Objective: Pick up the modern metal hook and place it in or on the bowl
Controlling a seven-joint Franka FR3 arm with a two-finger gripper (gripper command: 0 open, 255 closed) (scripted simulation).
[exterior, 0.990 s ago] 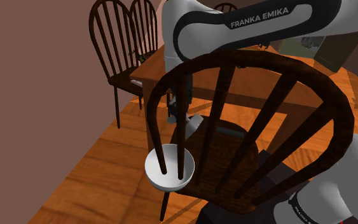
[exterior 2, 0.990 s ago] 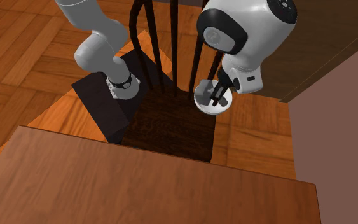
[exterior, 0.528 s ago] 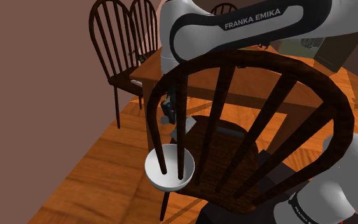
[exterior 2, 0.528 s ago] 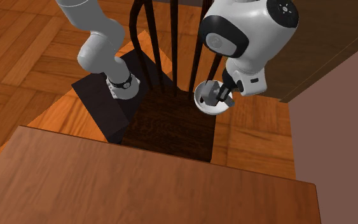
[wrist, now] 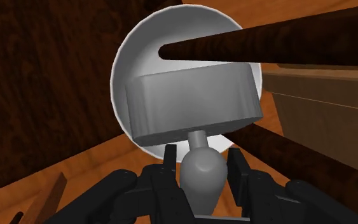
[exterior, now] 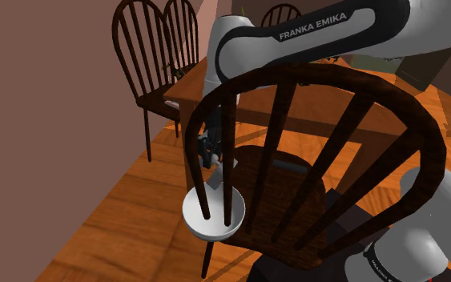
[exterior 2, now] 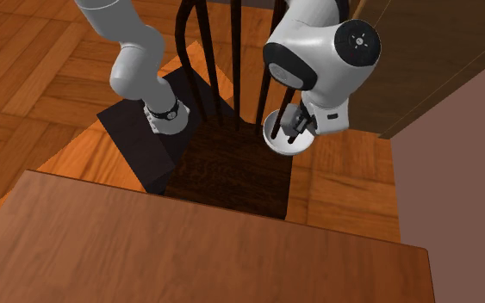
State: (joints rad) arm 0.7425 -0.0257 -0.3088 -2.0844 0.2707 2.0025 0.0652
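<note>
Now the gripper (wrist: 203,167) squeezes the grey hook (wrist: 193,105) by its knob, and the hook's wide flat end points straight at the white bowl (wrist: 136,54) just below.

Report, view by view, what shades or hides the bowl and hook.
Shoulder view: dark wooden chair spindles cross the round white bowl. Second exterior view: the white arm covers part of the bowl. Wrist view: the rectangular-based grey hook overlaps the bowl; no glare.

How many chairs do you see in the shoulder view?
4: foreground chair, wall-side chair, its neighbour at the table, far chair past the arm. Others may be hidden.
</note>
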